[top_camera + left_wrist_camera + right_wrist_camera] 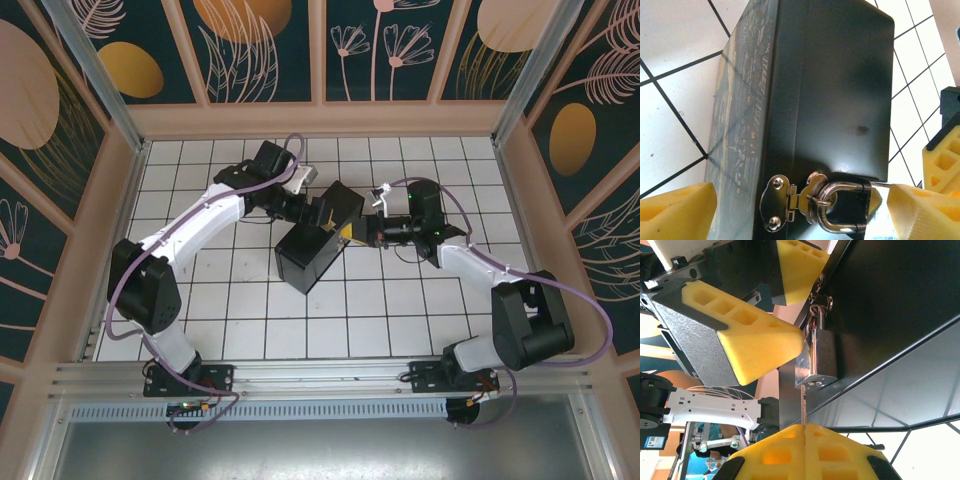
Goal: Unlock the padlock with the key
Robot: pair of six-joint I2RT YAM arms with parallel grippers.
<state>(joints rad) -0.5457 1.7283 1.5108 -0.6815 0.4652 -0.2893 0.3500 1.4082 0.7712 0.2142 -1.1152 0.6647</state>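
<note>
White grid table (230, 330), black box (840, 90) on it: left gripper (805, 212) splayed around the padlock (821, 360), probably steadying it, while right gripper (805, 440) pinches the key (803, 405) at the keyhole.

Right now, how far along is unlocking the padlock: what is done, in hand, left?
Done: the right pincer is shut on the thin silvery metal key, blade aimed at the small silver metal padlock. In hand: the tip reaches the lock's underside, with one yellow foam finger of the left pincer against its body. Left: insert and turn; the shackle is closed through the metal hasp.
</note>
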